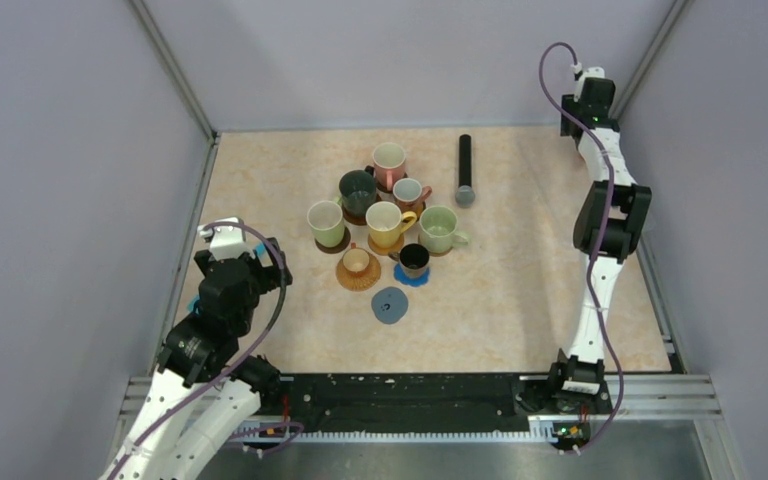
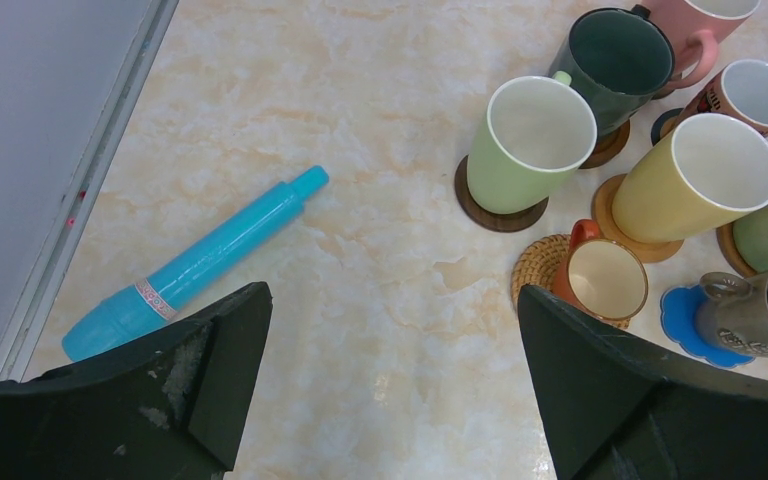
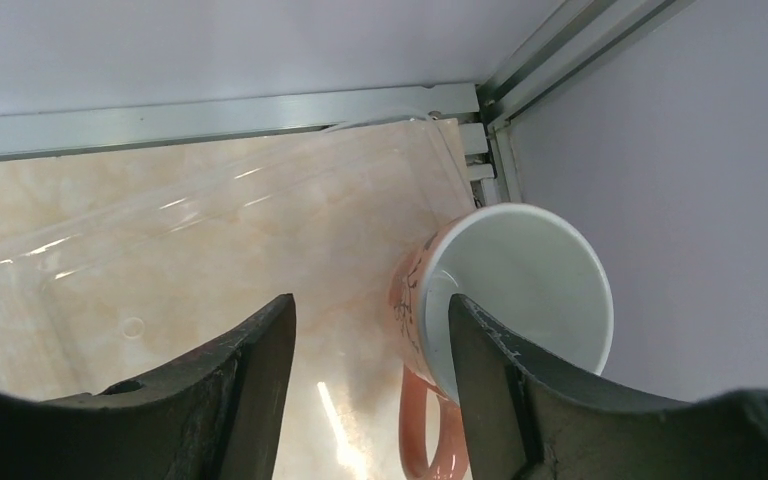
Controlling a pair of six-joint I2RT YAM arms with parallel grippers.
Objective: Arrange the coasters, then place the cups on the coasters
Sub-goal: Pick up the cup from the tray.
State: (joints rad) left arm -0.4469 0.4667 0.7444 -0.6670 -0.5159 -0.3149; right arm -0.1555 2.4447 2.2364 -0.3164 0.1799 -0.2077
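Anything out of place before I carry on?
Yes. One pink cup sits alone in the far right corner, away from the other cups, with the right gripper open over its rim. The grey-blue coaster lies bare. A teal pen lies by the left wall, no part of the job.

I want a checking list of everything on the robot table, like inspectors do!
Surface: marbled beige table.
Job's things: eight cups clustered, most visibly on coasters; grey-blue coaster bare; salmon cup in far corner.
Clutter: black cylinder, turquoise pen, clear plastic tray.
Grippers: left gripper open, empty; right gripper open, one of its fingers seemingly inside salmon cup.
Cables: purple cables along both arms.
Surroundings: grey walls, metal rail.
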